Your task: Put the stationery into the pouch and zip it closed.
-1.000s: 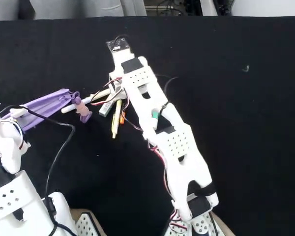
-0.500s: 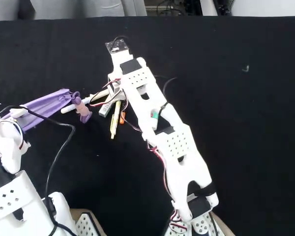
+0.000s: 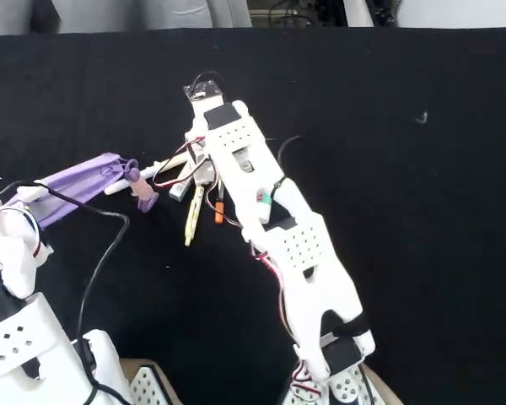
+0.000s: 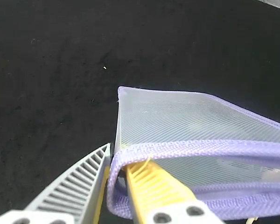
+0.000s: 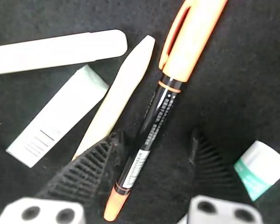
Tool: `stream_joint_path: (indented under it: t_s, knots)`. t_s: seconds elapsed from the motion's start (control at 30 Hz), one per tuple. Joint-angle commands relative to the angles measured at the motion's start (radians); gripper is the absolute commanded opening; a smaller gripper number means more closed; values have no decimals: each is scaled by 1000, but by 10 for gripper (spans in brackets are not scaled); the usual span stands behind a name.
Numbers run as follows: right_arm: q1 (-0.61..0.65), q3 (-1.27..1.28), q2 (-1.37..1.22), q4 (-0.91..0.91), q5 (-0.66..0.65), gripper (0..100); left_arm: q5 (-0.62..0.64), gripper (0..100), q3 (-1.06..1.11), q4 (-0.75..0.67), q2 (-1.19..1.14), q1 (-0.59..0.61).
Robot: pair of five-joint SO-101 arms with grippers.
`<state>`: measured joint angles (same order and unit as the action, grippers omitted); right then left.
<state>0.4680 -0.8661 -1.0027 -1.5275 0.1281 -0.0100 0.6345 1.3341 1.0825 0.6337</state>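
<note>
My left gripper (image 4: 119, 158) pinches the edge of the purple pouch (image 4: 191, 126). My right gripper (image 5: 154, 137) is spread wide over the black table (image 3: 405, 211), with the orange pen (image 5: 165, 93) lying between its 2 fingers. I think this is the grabbing step. Next I should squeeze the pen and carry it to the pouch's mouth.

pouch (image 4: 191, 121): translucent ribbed plastic, woven purple cloth trim. orange pen (image 5: 191, 37): smooth glossy plastic. table (image 3: 422, 211): matt black.
</note>
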Motion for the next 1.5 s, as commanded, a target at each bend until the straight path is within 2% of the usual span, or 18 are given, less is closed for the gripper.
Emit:
stream_joint_path:
  t_s: [0.0, 0.13, 0.27, 0.43, 0.63, 0.93, 1.07, 1.13, 1.47]
  knots:
    - [5, 10, -4, -34, 11, 152, 11, 29, -8, 3, -14, 10]
    - [-8, 4, -1, -34, 9, 7, 11, 29, -8, 3, -14, 1]
    - [-41, -53, 1, -52, 9, 19, 11, 29, -8, -2, -14, 1]
    - [-71, -249, -1, -133, 9, 11, 11, 29, -8, -2, -14, -1]
    - [-74, -515, -7, -204, 9, 11, 11, 29, -8, -2, -14, -1]
    - [-44, -771, -8, -195, 9, 11, 12, 29, -10, -3, -14, -4]
    - [-14, -808, 1, -138, 9, 11, 12, 29, -41, 5, -14, -67]
    - [0, -806, 4, -104, 9, 11, 54, 29, -59, 5, -14, -97]
    - [26, -806, 21, 75, 9, 11, 153, 29, -107, -34, -25, -114]
